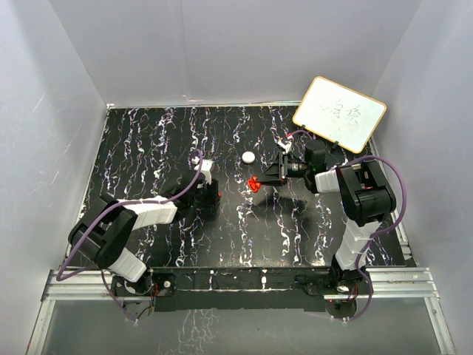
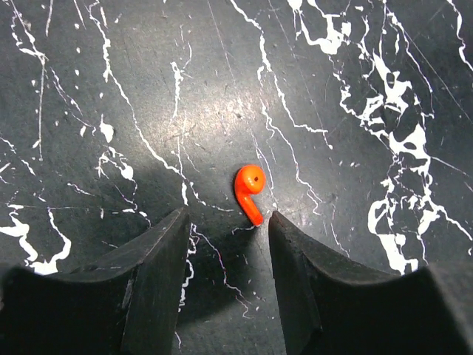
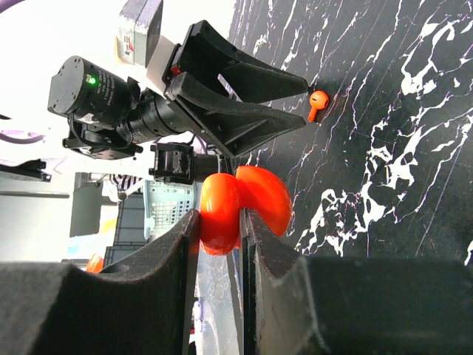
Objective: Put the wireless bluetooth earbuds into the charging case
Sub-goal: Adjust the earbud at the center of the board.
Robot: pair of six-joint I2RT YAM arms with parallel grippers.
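Handwritten strokes on the whiteboard (image 1: 339,109) at the far right corner, too faint to read. Small sticker with reddish print on the grey box (image 3: 140,26) by the left gripper (image 3: 307,102), blurred, unreadable. Nothing else legible.

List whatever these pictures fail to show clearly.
- The red case: in the right wrist view, the right claw covers its lower part, so its sockets are unseen.
- The orange earbud: in the top view it is only a small spot near the left claw.
- The whiteboard: in the top view its writing is too faint to read.
- The white disc: in the top view it is too small to identify.
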